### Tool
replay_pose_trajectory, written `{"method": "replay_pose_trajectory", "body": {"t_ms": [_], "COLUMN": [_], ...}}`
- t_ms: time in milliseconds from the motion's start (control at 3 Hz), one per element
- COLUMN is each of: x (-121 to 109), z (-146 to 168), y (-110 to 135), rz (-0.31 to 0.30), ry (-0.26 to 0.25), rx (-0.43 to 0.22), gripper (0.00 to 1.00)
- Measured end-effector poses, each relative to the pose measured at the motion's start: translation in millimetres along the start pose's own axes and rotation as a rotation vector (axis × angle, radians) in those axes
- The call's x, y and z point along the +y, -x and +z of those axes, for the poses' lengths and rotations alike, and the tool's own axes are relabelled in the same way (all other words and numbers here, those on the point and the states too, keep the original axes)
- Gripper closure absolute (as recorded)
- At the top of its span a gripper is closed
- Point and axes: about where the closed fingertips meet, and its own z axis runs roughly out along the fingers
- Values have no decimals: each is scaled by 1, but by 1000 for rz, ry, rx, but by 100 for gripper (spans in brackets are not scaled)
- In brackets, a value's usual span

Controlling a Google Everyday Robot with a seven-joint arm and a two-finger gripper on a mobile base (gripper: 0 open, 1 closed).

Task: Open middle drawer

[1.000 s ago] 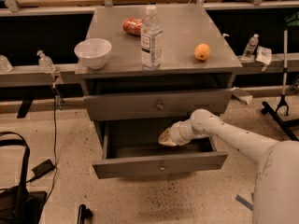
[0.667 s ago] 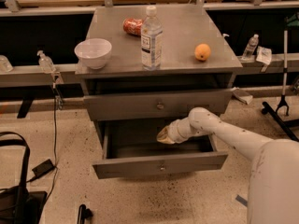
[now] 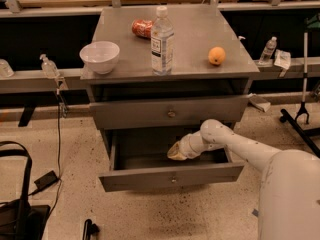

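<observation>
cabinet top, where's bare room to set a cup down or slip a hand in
Widest bare patch on the cabinet top: back right, between water bottle and orange. Also the front strip between bowl and bottle. Crowded around the red can behind the bottle. In the open drawer, the gripper fills the right half; its left half looks bare.

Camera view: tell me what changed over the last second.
The gripper shifted a little to the left and slightly down, over the inside of the pulled-out middle drawer, just behind its front. Nothing was visibly taken hold of or let go. The drawer stayed open by the same amount, and the bowl, bottle and orange on top did not move.
</observation>
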Motion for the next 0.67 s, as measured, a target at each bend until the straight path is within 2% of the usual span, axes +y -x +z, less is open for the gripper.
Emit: {"method": "replay_pose_trajectory", "body": {"t_ms": [333,667], "x": [27,48], "z": [3,-5], "y": [-7,-12], "rz": [6,5], "ry": [60,90], "rx": [18,37], "gripper": [100,100]}}
